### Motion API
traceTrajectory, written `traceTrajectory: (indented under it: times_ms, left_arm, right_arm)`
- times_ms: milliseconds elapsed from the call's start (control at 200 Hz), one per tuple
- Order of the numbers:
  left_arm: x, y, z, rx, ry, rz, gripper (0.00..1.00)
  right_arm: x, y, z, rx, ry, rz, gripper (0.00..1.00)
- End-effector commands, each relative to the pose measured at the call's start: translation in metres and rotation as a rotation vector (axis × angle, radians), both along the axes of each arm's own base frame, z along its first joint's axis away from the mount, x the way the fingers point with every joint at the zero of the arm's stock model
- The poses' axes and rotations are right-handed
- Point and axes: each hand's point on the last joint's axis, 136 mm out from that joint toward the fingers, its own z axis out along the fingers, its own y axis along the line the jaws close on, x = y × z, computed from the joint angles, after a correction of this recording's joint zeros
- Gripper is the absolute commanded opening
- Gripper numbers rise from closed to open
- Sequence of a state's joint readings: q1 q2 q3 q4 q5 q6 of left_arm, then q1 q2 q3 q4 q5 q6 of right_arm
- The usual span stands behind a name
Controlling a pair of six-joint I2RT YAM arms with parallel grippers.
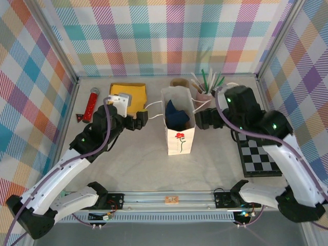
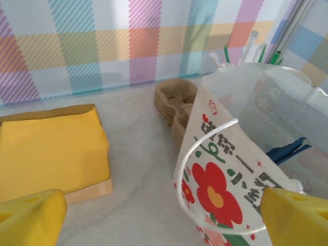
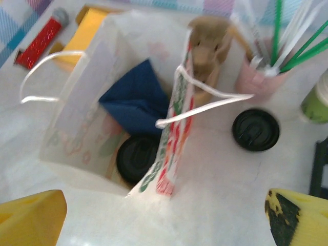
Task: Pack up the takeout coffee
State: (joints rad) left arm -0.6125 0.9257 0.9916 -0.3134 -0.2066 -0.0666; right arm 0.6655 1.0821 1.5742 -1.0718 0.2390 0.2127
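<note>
Takeout coffee sits down inside the white paper bag, its round black lid showing at the bottom beside a blue napkin. The bag stands upright in the middle of the bench, its top open. The left hand and right hand flank it, each with fingers spread apart and holding nothing. A yellow pad lies toward the far edge. A loose black lid lies just beside the bag.
</note>
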Motion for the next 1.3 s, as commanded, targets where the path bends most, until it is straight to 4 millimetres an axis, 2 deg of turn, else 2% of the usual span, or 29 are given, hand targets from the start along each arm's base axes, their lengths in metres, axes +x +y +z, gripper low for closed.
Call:
traceTrajectory:
  times_ms: [0,130,180,310,445,525,835,990,1150,1295]
  left_arm:
    - [-0.003,0.024,0.0,-0.013,-0.033,0.105,0.96]
    - [-0.009,0.046,-0.009,0.0,-0.047,0.194,0.97]
    - [-0.01,0.055,-0.013,0.01,-0.052,0.237,1.0]
    - [-0.01,0.07,-0.023,0.035,-0.046,0.318,1.0]
    - [-0.008,0.078,-0.037,0.05,-0.037,0.371,1.0]
    - [-0.004,0.079,-0.038,0.053,-0.065,0.395,1.0]
    - [0.0,0.111,-0.063,0.2,-0.148,0.578,1.0]
    - [-0.003,0.125,-0.084,0.266,-0.141,0.661,1.0]
    - [-0.004,0.126,-0.111,0.263,-0.129,0.662,1.0]
    - [-0.008,0.135,-0.128,0.296,-0.119,0.705,1.0]
  right_arm:
    - [0.025,-0.018,0.018,-0.004,-0.229,-0.099,0.99]
    - [0.027,-0.043,0.005,-0.039,-0.317,-0.195,0.99]
    - [0.026,-0.049,0.0,-0.041,-0.34,-0.215,0.99]
    - [0.024,-0.059,-0.011,-0.038,-0.386,-0.245,0.99]
    - [0.023,-0.065,-0.029,-0.061,-0.404,-0.258,0.99]
    - [0.025,-0.07,-0.043,-0.085,-0.407,-0.275,0.99]
    - [0.033,-0.078,-0.095,-0.119,-0.439,-0.305,0.99]
    - [0.039,-0.088,-0.124,-0.142,-0.413,-0.346,0.99]
    - [0.038,-0.089,-0.144,-0.129,-0.408,-0.349,0.99]
    - [0.036,-0.097,-0.166,-0.157,-0.385,-0.371,0.99]
